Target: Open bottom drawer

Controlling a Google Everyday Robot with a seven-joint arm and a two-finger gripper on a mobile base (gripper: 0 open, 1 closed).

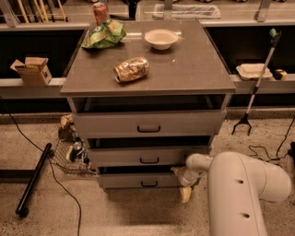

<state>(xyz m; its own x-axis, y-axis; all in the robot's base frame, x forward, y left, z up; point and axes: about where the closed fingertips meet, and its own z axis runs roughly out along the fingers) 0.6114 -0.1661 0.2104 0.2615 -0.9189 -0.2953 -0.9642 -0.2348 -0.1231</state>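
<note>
The bottom drawer is the lowest of three grey drawer fronts in the cabinet, with a small dark handle at its middle. Its front stands slightly forward, with a dark gap above it. My gripper is low down at the drawer's right end, right of the handle and close against the cabinet's corner. The white arm reaches in from the lower right and hides the floor behind it.
The middle drawer and the top drawer sit above. On the cabinet top are a bowl, a crumpled green bag and a can. A wire basket and a black pole lie at the left.
</note>
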